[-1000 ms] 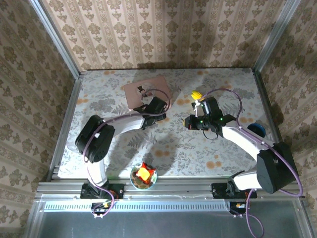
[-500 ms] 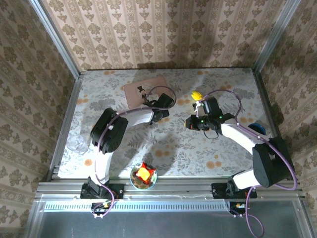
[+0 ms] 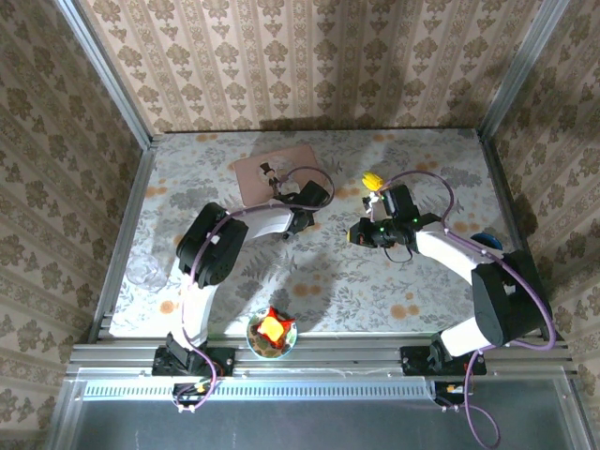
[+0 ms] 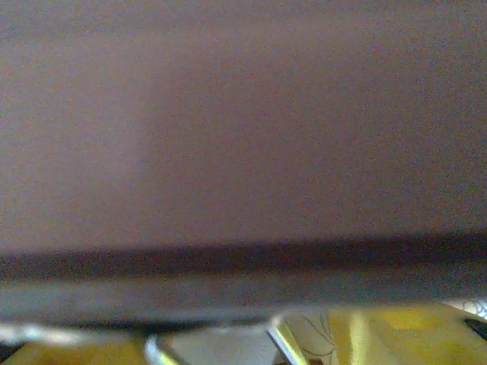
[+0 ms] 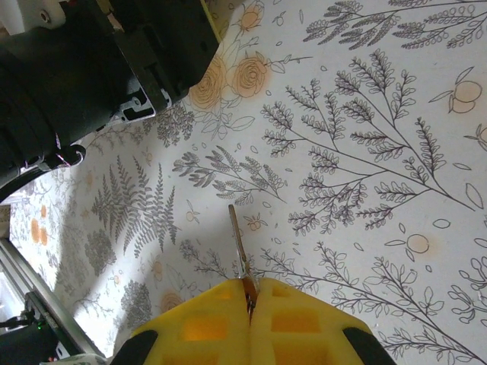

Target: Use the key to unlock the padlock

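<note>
Top external shows a printed figure on the pink box (image 3: 251,184), with the left end effector (image 3: 283,192) at the box's near edge; I cannot tell if it is open or closed. The right end effector (image 3: 354,234) is closed on the key (image 5: 239,247), well right of the box. 1 bowl (image 3: 251,337) holds a red and yellow thing (image 3: 273,327).
</note>
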You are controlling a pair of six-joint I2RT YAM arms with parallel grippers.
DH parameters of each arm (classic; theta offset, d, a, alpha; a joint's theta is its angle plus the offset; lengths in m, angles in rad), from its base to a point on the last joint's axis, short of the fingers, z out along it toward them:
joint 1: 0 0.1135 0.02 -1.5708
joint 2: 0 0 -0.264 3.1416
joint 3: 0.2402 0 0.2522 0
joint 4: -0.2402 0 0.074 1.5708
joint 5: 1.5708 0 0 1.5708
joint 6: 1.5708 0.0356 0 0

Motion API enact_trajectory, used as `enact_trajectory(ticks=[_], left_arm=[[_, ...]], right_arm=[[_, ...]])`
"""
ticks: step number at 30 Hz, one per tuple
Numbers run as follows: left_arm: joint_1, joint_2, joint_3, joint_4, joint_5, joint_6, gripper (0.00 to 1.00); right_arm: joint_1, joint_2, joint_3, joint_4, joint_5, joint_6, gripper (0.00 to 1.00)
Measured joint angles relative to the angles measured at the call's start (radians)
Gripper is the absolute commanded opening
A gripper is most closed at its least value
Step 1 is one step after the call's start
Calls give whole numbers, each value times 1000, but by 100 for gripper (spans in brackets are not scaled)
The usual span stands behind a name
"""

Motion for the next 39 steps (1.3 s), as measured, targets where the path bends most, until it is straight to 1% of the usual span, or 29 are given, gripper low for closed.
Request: enact_trajectory(ticks=[4,5,6,13,14,16,18,21,23,25,29,39], left_arm=[[0,-12,-25,27,-2,4,53],[0,-13,-29,32,-2,6,51],[0,-13,-30,34,-2,9,50],[0,-13,-30,37,-2,18,50],[0,-13,-30,37,-2,19,46],[0,-13,-30,37,-2,26,43],[0,-13,-30,38,2,29,44],[0,-13,-30,39,2,30,51],[-2,-13,-30,44,6,29,52],[-6,-13,-30,45,5,29,52],[-11,-15,-37,47,0,24,48],[-28,-38,-67,44,-3,13,48]], right_arm=[[0,5,0,13,-7,0,0],[-1,6,0,17,-7,0,0],[-2,8,0,21,-8,0,0],[-5,11,0,26,-22,3,0],[-5,11,0,26,-23,3,0],[-5,11,0,31,-27,4,0],[-6,11,0,37,-29,4,0],[-6,11,0,42,-29,4,0],[-6,11,0,42,-29,4,0],[-6,11,0,42,-29,4,0],[-6,11,0,44,-29,4,0],[-6,9,0,45,-34,8,0]])
